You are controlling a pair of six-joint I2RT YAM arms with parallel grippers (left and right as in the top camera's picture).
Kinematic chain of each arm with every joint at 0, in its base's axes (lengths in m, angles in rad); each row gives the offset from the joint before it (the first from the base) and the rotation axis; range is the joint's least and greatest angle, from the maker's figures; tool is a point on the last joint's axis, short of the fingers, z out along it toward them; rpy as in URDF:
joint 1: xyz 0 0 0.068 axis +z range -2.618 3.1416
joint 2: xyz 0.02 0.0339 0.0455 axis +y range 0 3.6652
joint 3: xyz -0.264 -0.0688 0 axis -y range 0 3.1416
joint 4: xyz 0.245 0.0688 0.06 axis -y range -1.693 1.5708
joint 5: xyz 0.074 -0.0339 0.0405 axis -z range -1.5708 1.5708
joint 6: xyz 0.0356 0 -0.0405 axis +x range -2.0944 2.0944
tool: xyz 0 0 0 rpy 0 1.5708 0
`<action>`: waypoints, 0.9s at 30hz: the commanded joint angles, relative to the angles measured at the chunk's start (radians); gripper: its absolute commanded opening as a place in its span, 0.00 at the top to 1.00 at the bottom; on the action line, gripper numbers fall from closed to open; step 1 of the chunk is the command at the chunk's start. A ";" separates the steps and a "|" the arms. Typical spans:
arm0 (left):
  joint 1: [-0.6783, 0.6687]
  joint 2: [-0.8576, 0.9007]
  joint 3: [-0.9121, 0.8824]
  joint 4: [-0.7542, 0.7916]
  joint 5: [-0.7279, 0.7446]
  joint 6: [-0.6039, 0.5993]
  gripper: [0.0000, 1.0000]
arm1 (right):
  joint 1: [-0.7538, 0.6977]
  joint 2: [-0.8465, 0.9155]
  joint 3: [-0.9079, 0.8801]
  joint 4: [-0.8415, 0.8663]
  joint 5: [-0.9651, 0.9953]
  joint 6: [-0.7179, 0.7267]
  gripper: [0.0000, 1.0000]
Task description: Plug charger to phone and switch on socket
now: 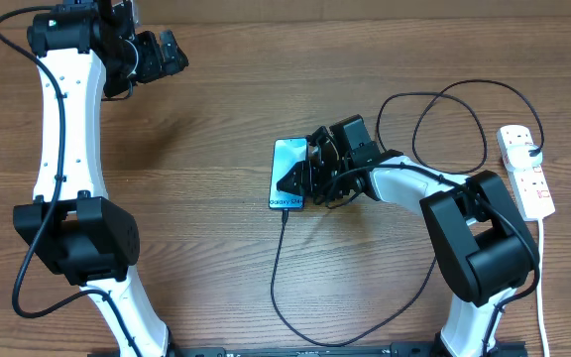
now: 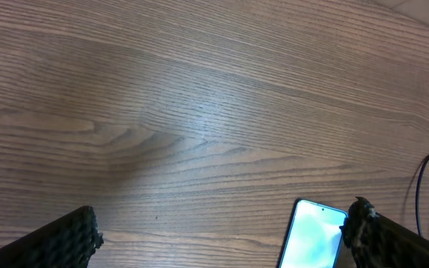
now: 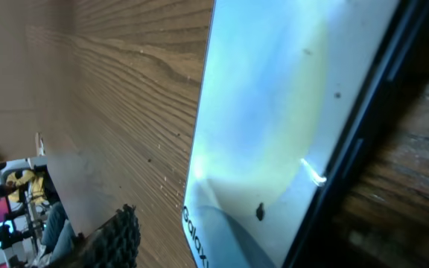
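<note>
Right hand [image 1: 303, 177] jaws partly apart, low over phone [image 1: 287, 164] lying flat on bench [image 1: 216, 198]; charger [image 1: 278, 268] tip meets phone's near end; left hand [image 1: 171, 55] spread wide, well apart; socket [image 1: 525, 169] at bench's right edge

The brown wood-grain desk [image 1: 226, 89] carries a slim blue-screened smartphone [image 1: 287, 174] lying flat at centre. A thin black charger cable [image 1: 295, 297] loops from its lower edge, apparently connected, to a white elongated power strip [image 1: 525, 171] at right, with a white cord [image 1: 543, 288] trailing.
</note>
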 commanded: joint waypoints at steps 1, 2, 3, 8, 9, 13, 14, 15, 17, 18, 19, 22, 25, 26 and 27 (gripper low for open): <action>-0.002 -0.010 0.010 0.000 0.009 -0.006 0.00 | -0.001 0.029 -0.014 -0.014 0.141 0.010 0.42; -0.002 -0.010 0.010 0.000 0.009 -0.006 0.00 | -0.001 0.029 -0.014 -0.014 0.145 0.010 0.42; -0.002 -0.010 0.010 0.000 0.009 -0.006 0.00 | -0.001 0.029 -0.014 -0.014 0.145 0.010 0.42; -0.002 -0.010 0.010 0.000 0.010 -0.006 0.00 | -0.001 0.029 -0.014 -0.015 0.161 0.015 0.34; -0.002 -0.010 0.010 0.000 0.009 -0.006 0.00 | -0.001 0.029 -0.014 -0.016 0.172 0.030 0.34; -0.002 -0.010 0.010 0.000 0.009 -0.006 0.00 | -0.001 0.029 -0.014 -0.021 0.206 0.055 0.34; -0.002 -0.010 0.010 0.000 0.010 -0.006 0.00 | -0.001 0.029 -0.014 -0.021 0.205 0.055 0.34; -0.002 -0.010 0.010 0.000 0.009 -0.006 0.00 | -0.001 0.029 -0.014 -0.021 0.206 0.055 0.34; -0.002 -0.010 0.010 0.000 0.009 -0.006 0.00 | -0.001 0.029 -0.014 -0.021 0.205 0.055 0.34; -0.002 -0.010 0.010 0.000 0.009 -0.006 0.00 | -0.001 0.029 -0.014 -0.021 0.205 0.055 0.34; -0.002 -0.010 0.010 0.000 0.010 -0.006 0.00 | -0.001 0.029 -0.014 -0.021 0.205 0.055 0.33; -0.002 -0.010 0.010 0.000 0.009 -0.006 0.00 | -0.001 0.029 -0.014 -0.021 0.204 0.055 0.29; -0.002 -0.010 0.010 0.000 0.009 -0.006 0.00 | -0.001 0.029 -0.014 -0.022 0.204 0.055 0.26; -0.002 -0.010 0.010 0.000 0.009 -0.006 0.00 | -0.002 0.029 -0.014 -0.022 0.204 0.055 0.24; -0.002 -0.010 0.010 0.000 0.009 -0.006 0.00 | -0.003 0.029 -0.014 -0.022 0.204 0.055 0.23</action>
